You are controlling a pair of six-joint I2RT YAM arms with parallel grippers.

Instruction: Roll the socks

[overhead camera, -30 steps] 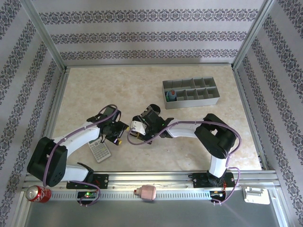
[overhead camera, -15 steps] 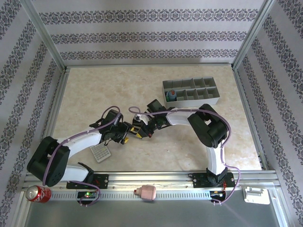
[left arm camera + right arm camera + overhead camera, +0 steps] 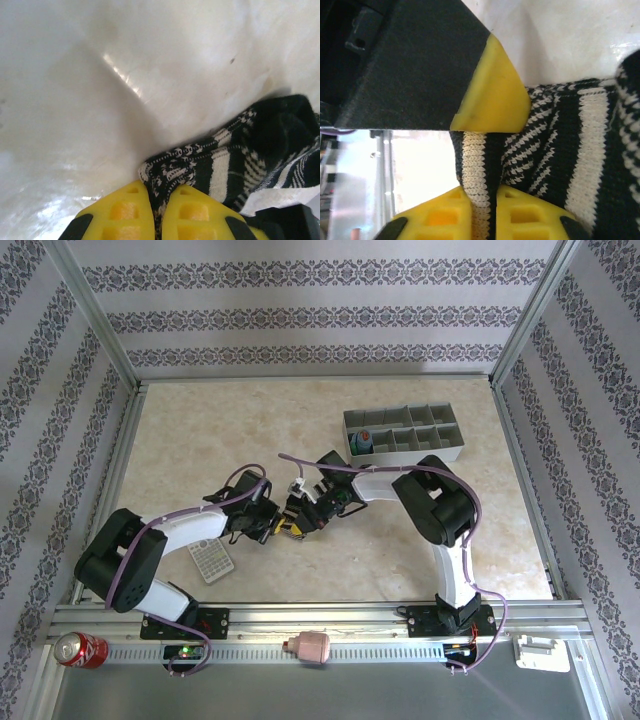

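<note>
The black-and-white striped sock (image 3: pixel 240 150) lies bunched on the pale table. My left gripper (image 3: pixel 155 192) is shut on its patterned edge, the yellow fingers pinching the fabric. My right gripper (image 3: pixel 490 197) holds a striped fold of the same sock (image 3: pixel 555 145) between its yellow pads. A yellow fingertip (image 3: pixel 492 95) of the left gripper sits right above it. From overhead, the left gripper (image 3: pixel 272 527) and right gripper (image 3: pixel 300 518) meet tip to tip at the table's middle. A blue and orange bundle, seemingly the other sock (image 3: pixel 363 443), sits in the tray's near-left compartment.
A grey divided tray (image 3: pixel 410 430) stands at the back right. The grey calculator (image 3: pixel 210 560) lies just in front of the left arm. On the front rail are a red can (image 3: pixel 78 648) and a pink object (image 3: pixel 312 645).
My left arm reached right and its gripper closed on the sock's edge. My right gripper turned in place, still holding the sock.
</note>
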